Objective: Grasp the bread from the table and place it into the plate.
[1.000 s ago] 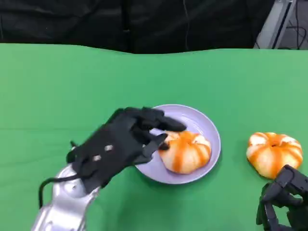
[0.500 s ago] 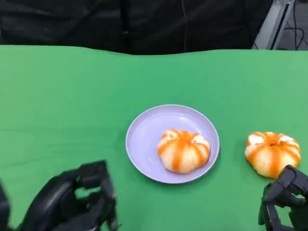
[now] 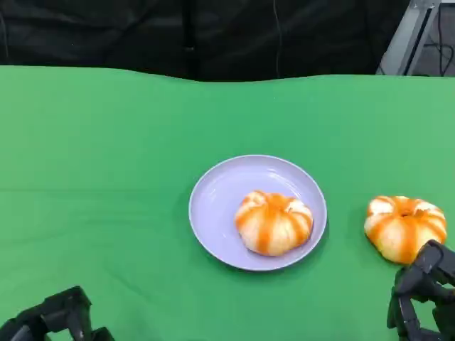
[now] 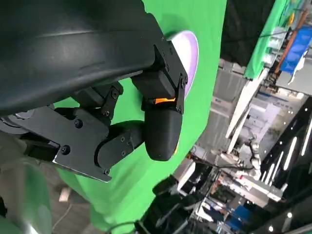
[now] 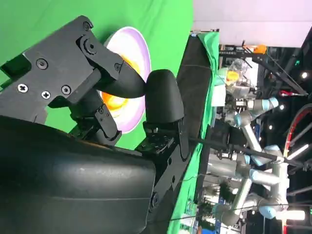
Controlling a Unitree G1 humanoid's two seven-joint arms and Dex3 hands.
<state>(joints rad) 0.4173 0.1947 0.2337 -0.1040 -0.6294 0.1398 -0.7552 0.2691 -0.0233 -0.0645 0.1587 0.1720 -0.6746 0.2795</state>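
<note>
A lilac plate (image 3: 217, 199) lies mid-table with an orange-and-white striped bread (image 3: 274, 222) resting in its right half. A second striped bread (image 3: 404, 226) sits on the green cloth to the plate's right. My left hand (image 3: 55, 321) is low at the near left edge, far from the plate, holding nothing. My right hand (image 3: 425, 291) hovers just in front of the second bread, fingers apart and nothing in them. In the left wrist view the left hand (image 4: 146, 122) has bare fingers, with the plate (image 4: 189, 46) beyond. The right wrist view shows the plate (image 5: 136, 46) past the right hand (image 5: 112, 83).
Green cloth (image 3: 106, 156) covers the whole table, with open room left of the plate and behind it. A black backdrop (image 3: 213, 35) runs along the far edge, and a metal stand (image 3: 402, 35) rises at the back right.
My left hand has let go of the bread on the plate and drawn back to the near left corner. The bread stays on the plate. The right hand has barely moved.
</note>
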